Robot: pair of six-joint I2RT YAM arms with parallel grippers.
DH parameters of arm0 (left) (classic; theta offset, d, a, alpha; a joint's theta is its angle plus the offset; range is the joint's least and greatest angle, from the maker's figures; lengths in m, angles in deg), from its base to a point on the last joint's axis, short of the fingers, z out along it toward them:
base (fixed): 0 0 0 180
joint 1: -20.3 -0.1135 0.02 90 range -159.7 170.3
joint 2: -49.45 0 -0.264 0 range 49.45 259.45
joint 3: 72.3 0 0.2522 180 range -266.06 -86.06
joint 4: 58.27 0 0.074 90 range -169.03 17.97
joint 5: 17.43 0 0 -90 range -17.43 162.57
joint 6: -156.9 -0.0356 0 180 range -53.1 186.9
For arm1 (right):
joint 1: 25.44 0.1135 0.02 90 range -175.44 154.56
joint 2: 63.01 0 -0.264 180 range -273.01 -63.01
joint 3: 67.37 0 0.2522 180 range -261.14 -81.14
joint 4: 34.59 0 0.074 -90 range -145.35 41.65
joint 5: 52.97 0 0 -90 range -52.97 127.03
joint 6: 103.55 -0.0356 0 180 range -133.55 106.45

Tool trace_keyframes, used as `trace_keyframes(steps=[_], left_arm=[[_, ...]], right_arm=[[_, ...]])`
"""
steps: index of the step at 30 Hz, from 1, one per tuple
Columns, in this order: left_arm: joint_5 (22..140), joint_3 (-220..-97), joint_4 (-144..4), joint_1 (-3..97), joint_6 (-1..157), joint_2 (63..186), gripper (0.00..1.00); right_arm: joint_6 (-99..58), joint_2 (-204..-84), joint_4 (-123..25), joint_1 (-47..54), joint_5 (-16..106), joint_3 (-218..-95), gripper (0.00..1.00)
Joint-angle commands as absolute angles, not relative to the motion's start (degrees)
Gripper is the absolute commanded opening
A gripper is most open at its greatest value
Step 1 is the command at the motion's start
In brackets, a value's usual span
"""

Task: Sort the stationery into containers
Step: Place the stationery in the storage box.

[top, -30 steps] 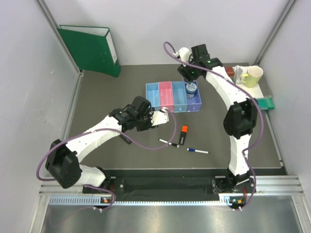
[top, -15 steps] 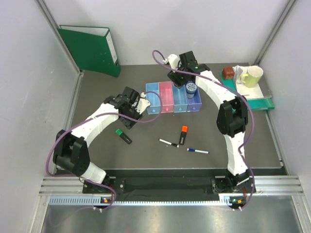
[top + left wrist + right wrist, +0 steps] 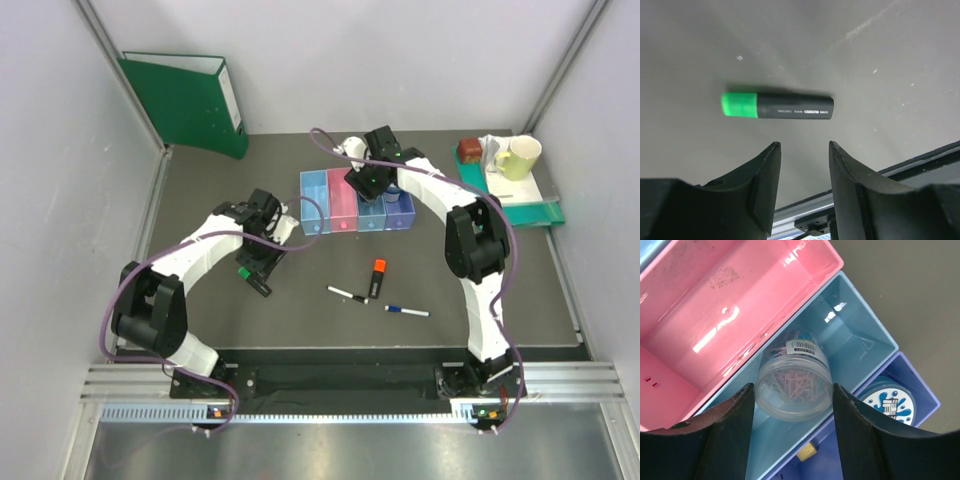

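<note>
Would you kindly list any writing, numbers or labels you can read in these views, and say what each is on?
Nothing can be quoted with confidence.
Green-capped highlighter: white print along the barrel, too blurred to read.
Clear tub: barcode label, digits too small to read.
Blue-white tub: splash picture on the lid, no legible words.

Pale grey walls [image 3: 400,60], dark grey tabletop [image 3: 545,290], green binder [image 3: 185,100] in back-left corner, teal tray [image 3: 548,212] at right
</note>
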State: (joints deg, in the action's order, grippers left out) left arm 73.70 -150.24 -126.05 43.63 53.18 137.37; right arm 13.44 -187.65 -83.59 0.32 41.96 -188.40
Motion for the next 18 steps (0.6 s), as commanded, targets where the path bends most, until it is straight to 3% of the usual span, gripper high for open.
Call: trace_keyframes(steps=[1,5,8,9,12,18], left_arm=[[73.98,-147.24,-124.86,42.8,55.21,137.51,0.48],[73.19,-146.7,-123.8,41.66,55.39,138.48,0.48],[73.1,-147.23,-123.27,41.57,55.39,139.89,0.48],[71.1,-147.58,-123.36,41.48,55.56,140.93,0.48],[70.2,-148.81,-123.36,40.96,56.44,143.22,0.48],[70.29,-151.45,-123.97,39.9,57.93,147.62,0.47]], right_arm=[[14.66,-183.51,-80.43,0.75,40.72,-190.46,0.38],[15.28,-184.56,-80.16,0.84,40.11,-193.1,0.41],[15.98,-185.36,-79.99,0.93,39.58,-194.78,0.53],[16.16,-185.27,-79.81,1.11,39.4,-194.78,0.65],[16.25,-184.57,-79.37,1.28,39.49,-194.78,0.78],[16.6,-182.46,-79.55,1.63,39.93,-194.34,0.95]])
